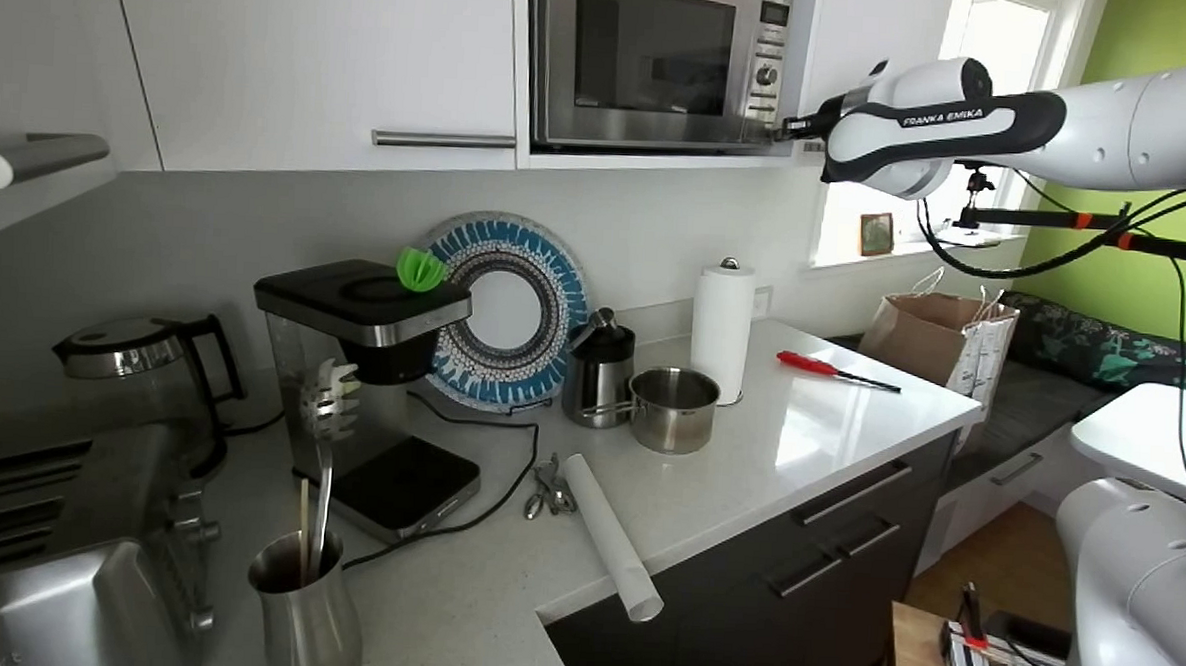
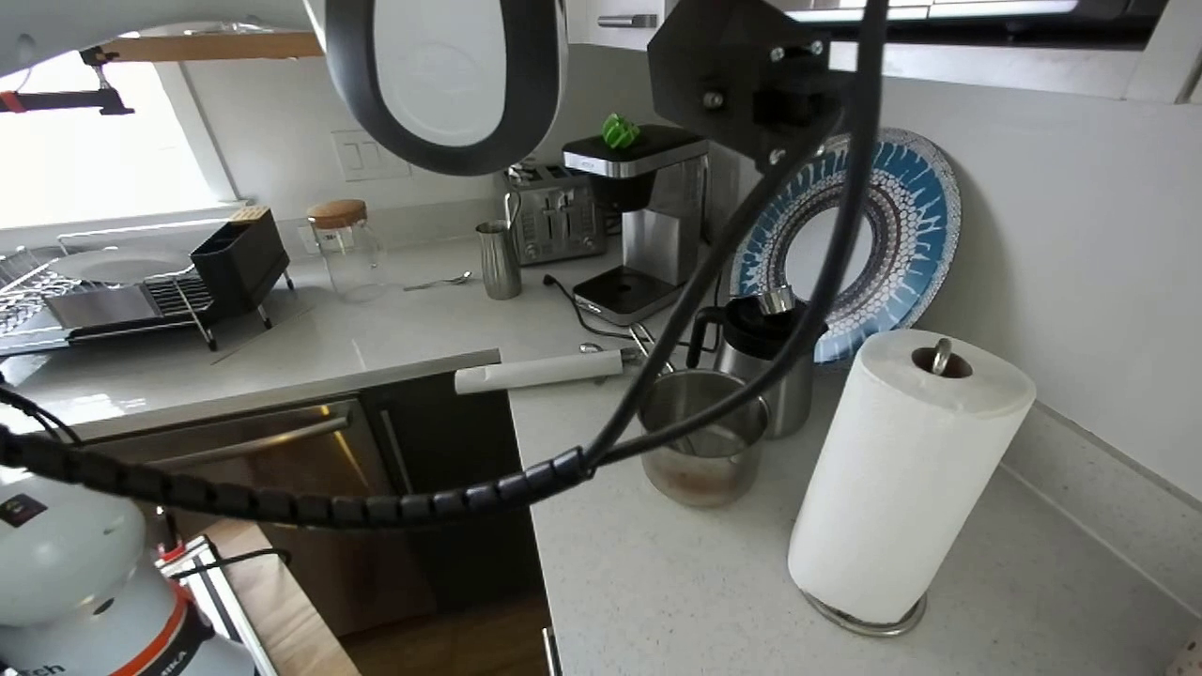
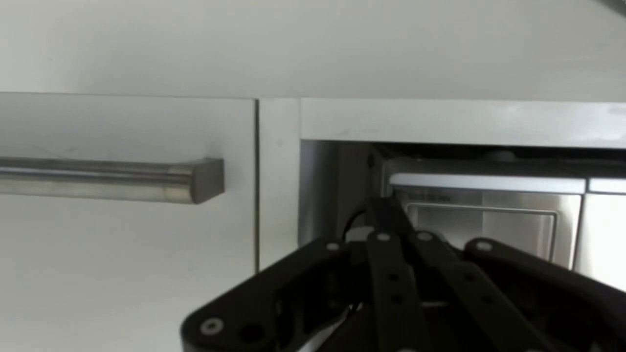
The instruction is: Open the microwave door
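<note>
Microwave door (image 1: 654, 45) closed; our gripper (image 1: 785, 132) clenched, nothing in it that we can see.
Left to right in an exterior view: white cabinet door (image 1: 315, 61); microwave (image 1: 661, 71), above the counter (image 1: 737, 469), its door side first; control strip (image 1: 766, 75), whose wide lower panel (image 3: 481, 227) we take for the door button; gripper last, at the strip's bottom outer corner; contact we can't confirm; main risk is a miss, as we'd be pressing at the panel's edge by the side gap (image 3: 354, 183); a skewed push could skid us in there; too hard could shove the microwave back.
</note>
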Action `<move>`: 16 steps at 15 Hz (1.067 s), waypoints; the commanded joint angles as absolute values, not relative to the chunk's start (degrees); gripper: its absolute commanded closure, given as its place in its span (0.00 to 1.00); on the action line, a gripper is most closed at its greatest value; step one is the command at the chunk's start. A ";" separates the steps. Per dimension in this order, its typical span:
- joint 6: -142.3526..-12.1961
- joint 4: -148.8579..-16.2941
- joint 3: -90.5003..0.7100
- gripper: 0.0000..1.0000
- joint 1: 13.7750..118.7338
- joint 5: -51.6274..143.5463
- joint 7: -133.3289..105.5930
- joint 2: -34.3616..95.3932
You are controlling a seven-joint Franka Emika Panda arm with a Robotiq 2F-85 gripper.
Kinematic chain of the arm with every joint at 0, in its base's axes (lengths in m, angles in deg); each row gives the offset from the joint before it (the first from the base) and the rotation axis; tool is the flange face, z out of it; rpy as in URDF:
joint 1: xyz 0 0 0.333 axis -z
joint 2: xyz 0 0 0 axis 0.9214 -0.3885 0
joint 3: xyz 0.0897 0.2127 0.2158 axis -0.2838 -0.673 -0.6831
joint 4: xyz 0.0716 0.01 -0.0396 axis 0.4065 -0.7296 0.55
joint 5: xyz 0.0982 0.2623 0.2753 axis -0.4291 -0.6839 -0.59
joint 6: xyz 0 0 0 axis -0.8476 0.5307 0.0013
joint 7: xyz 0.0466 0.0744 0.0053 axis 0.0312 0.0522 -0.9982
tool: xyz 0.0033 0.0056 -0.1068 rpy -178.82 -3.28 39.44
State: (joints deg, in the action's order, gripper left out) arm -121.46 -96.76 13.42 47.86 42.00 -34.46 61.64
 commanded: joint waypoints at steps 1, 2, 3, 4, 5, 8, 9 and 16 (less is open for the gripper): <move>-123.19 -95.89 20.33 1.00 40.00 39.74 -37.03 61.88; -123.11 -95.31 21.39 1.00 38.57 40.11 -37.11 61.61; -123.05 -95.06 21.59 1.00 37.87 40.57 -36.86 61.48; -122.99 -95.06 20.61 1.00 38.45 41.12 -36.19 61.07; -123.70 -95.17 18.61 1.00 41.48 41.65 -34.47 58.61; -126.59 -96.82 12.98 1.00 48.46 43.38 -32.72 55.78; -124.59 -96.20 17.00 1.00 45.30 42.00 -35.25 58.40; -124.90 -96.15 16.49 0.99 46.24 41.92 -35.12 57.68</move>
